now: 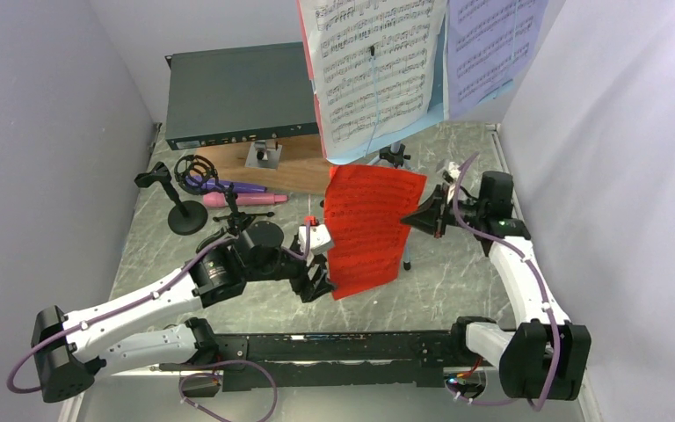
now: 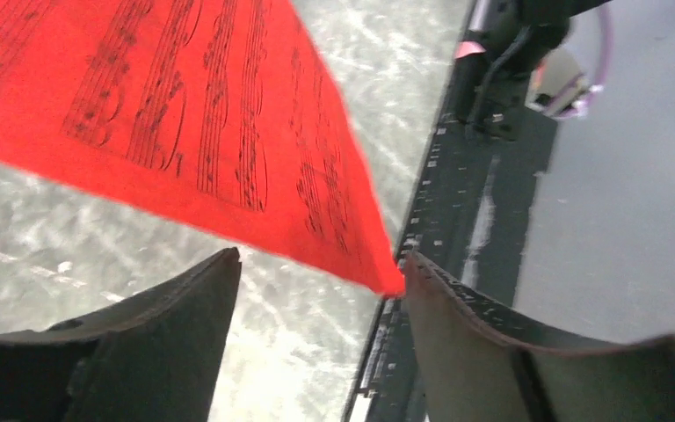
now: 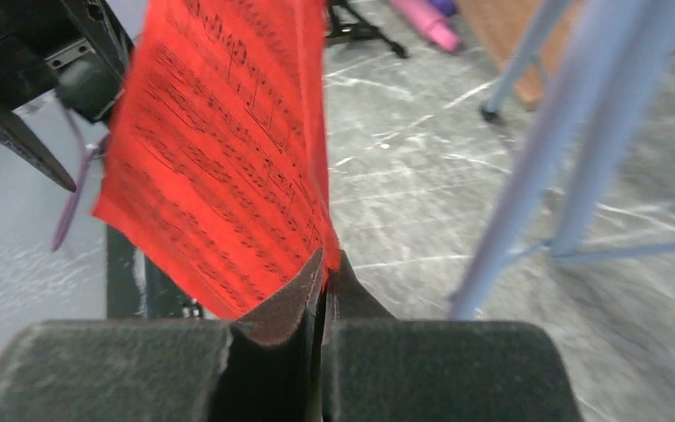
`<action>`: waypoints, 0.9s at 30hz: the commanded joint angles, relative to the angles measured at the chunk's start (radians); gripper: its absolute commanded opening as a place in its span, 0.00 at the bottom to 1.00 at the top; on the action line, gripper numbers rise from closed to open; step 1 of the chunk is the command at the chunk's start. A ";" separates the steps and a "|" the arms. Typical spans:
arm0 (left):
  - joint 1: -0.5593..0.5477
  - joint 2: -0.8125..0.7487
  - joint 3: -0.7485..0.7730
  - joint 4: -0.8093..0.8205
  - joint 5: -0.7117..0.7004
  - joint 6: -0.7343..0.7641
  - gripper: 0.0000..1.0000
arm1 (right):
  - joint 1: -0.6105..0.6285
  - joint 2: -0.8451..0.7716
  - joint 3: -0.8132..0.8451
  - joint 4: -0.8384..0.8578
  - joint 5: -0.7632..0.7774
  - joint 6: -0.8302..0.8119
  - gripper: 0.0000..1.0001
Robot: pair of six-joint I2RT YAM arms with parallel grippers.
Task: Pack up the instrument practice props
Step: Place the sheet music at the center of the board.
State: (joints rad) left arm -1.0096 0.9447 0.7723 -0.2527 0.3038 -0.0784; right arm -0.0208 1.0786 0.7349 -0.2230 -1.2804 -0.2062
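We see the red music sheet (image 1: 373, 229) held up off the table (image 1: 466, 281), its long axis running from the far side down toward the arms' bases. The right jaws are pressed together on its right edge, toward the far end, so that arm alone carries it. The left jaws stand apart at the near lower corner, whose tip sits beside one finger, unpinched. We judge that the coming move falls to the right arm.
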 commanded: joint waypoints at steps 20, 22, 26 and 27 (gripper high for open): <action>-0.003 0.101 0.220 -0.332 -0.358 0.214 1.00 | -0.450 0.136 0.218 -0.148 0.762 -0.283 0.00; -0.003 0.082 0.211 -0.326 -0.372 0.215 0.99 | -0.441 0.179 0.215 -0.047 0.825 -0.228 0.00; -0.003 0.041 0.182 -0.309 -0.386 0.213 0.99 | -0.385 0.325 0.268 0.066 0.955 -0.185 0.00; -0.003 0.031 0.179 -0.308 -0.391 0.212 0.99 | -0.371 0.360 0.279 0.090 0.995 -0.179 0.00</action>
State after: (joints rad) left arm -1.0096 1.0298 0.9684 -0.5667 -0.0654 0.1169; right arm -0.4416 1.3323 0.9546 -0.3351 -0.4706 -0.4702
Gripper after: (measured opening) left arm 0.995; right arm 0.006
